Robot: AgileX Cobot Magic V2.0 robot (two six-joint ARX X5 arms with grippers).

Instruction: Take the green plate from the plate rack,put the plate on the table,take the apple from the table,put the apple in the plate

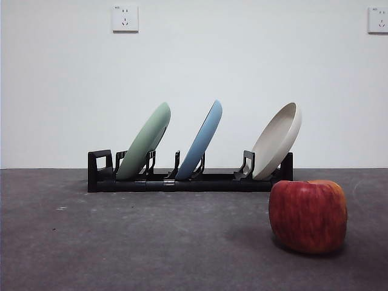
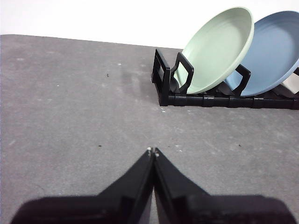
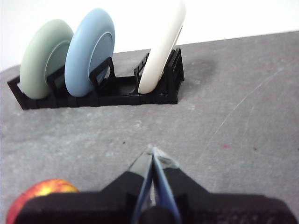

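The green plate (image 1: 145, 141) leans in the left slot of the black plate rack (image 1: 188, 180) at the back of the dark grey table (image 1: 121, 242). It also shows in the left wrist view as the green plate (image 2: 218, 49) and in the right wrist view as the green plate (image 3: 44, 58). The red apple (image 1: 308, 215) rests on the table at the front right, and its top edge, the apple (image 3: 39, 196), peeks beside my right gripper (image 3: 152, 150). My left gripper (image 2: 152, 150) hovers over bare table, short of the rack's end. Both are shut and hold nothing.
A light blue plate (image 1: 201, 139) stands in the rack's middle slot and a cream-white plate (image 1: 277, 140) in its right slot. A white wall with two sockets (image 1: 125, 18) rises behind the table.
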